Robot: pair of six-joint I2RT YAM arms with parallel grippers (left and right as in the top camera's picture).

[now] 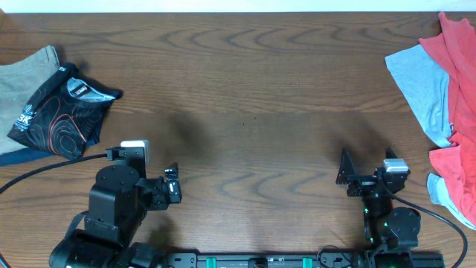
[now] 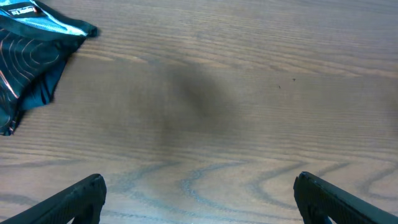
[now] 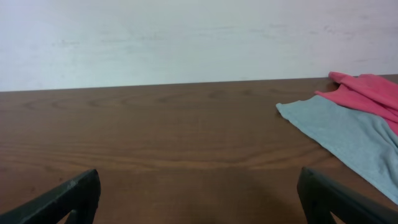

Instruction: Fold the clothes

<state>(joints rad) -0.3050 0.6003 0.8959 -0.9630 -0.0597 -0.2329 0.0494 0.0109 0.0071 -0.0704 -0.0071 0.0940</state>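
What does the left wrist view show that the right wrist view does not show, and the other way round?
Only the left wrist view: the jersey, black with thin orange lines, lying at the upper left.
Only the right wrist view: a grey shirt with a red shirt partly on it, and a white wall behind the table.
Both: the brown wooden table, and open jaws holding nothing, of the left gripper in one view and of the right gripper in the other.

A dark wooden table (image 1: 253, 97) meets a white wall (image 3: 186, 37).
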